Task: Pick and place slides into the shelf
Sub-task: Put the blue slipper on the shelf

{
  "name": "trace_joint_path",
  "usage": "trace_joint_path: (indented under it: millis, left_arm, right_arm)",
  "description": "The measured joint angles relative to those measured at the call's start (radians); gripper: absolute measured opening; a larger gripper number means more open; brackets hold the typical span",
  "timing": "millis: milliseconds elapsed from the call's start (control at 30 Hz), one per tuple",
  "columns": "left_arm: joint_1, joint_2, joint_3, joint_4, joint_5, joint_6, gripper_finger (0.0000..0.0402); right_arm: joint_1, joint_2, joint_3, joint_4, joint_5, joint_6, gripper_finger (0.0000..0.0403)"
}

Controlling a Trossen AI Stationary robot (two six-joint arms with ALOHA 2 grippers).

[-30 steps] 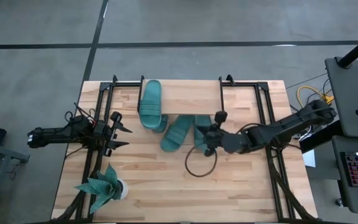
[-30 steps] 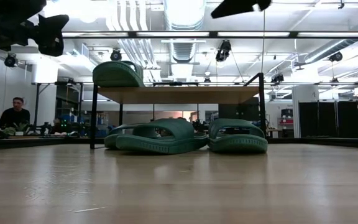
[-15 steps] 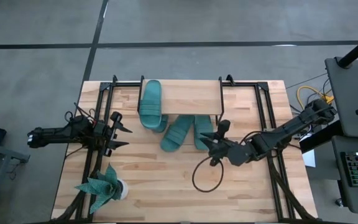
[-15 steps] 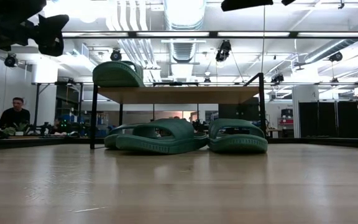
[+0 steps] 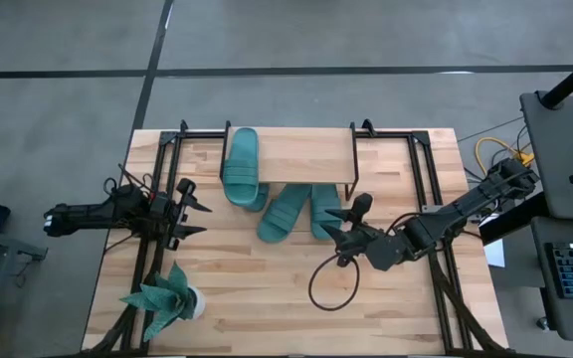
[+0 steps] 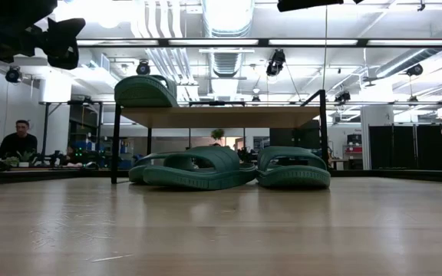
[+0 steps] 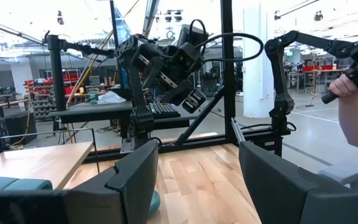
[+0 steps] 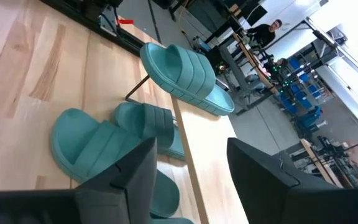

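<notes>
Hovering just in front of the shelf (image 5: 291, 156), your right gripper (image 5: 341, 226) holds nothing, its fingers spread apart. One of the slides (image 5: 240, 159) lies on the shelf's plank top at its left end; the others (image 5: 285, 211) sit on the table under and just before it. Your left gripper (image 5: 189, 209) waits open, well left of the shelf.

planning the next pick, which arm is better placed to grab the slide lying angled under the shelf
Probably the right. The right gripper is open and sits just beside the angled slide at the front edge of the shelf. The left gripper, also open, waits at the table's left edge, farther away.
</notes>
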Motion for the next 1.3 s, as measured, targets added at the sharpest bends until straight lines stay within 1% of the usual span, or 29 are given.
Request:
trace_joint_path:
  millis: [233, 333, 500, 633, 833, 1100, 1300]
  left_arm:
    - [0.000, 0.000, 0.000, 0.000, 0.000, 0.000, 0.0211]
    - [0.000, 0.000, -0.001, 0.000, 0.000, 0.000, 0.0211]
    - [0.000, 0.000, -0.001, 0.000, 0.000, 0.000, 0.0211]
    - [0.000, 0.000, -0.001, 0.000, 0.000, 0.000, 0.0211]
    - [0.000, 0.000, -0.001, 0.000, 0.000, 0.000, 0.0211]
    - [0.000, 0.000, -0.001, 0.000, 0.000, 0.000, 0.0211]
    - [0.000, 0.000, -0.001, 0.000, 0.000, 0.000, 0.0211]
  right_arm:
    - [0.024, 0.000, -0.001, -0.064, -0.019, 0.033, 0.0185]
    - [0.037, 0.000, -0.001, -0.117, -0.031, 0.092, 0.0184]
    - [0.040, 0.000, -0.028, -0.150, -0.118, 0.218, 0.0182]
    - [0.040, 0.000, -0.078, -0.151, -0.124, 0.276, 0.0182]
    - [0.040, 0.001, -0.166, -0.133, -0.124, 0.337, 0.0180]
    - [0.040, 0.002, -0.270, -0.003, -0.123, 0.348, 0.0168]
    - [0.040, 0.019, -0.298, 0.014, -0.121, 0.366, 0.0161]
